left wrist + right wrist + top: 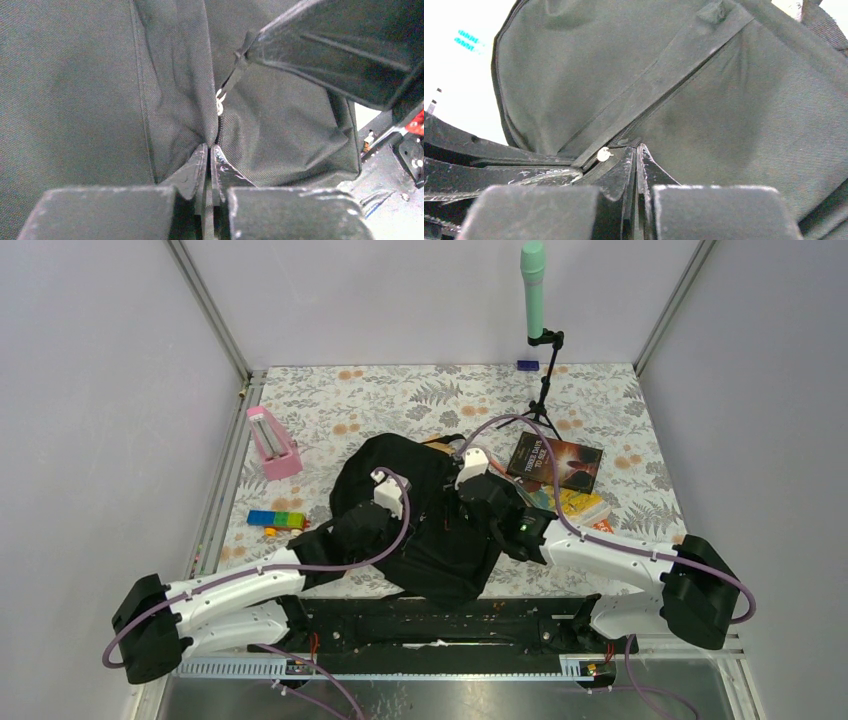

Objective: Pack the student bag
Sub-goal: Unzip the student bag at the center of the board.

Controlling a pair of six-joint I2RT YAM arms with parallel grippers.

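Note:
The student bag [420, 540], a large black backpack, lies in the middle of the table between both arms. My left gripper [425, 517] is shut on a fold of the bag's fabric beside the zip [220, 125]; its jaws meet at the seam in the left wrist view [210, 148]. My right gripper [455, 508] is shut on the black zip pull tab next to a small silver ring [603, 154]; its jaws are pressed together in the right wrist view [635, 148]. The right gripper also shows in the left wrist view [340, 55], holding the pull strap taut. The bag's inside is hidden.
A pink item [272, 443] stands at the left. Coloured blocks [277, 519] lie by the bag's left side. A dark book [556, 461] and a yellow book [583, 505] lie to the right. A green microphone on a tripod [533, 290] stands at the back.

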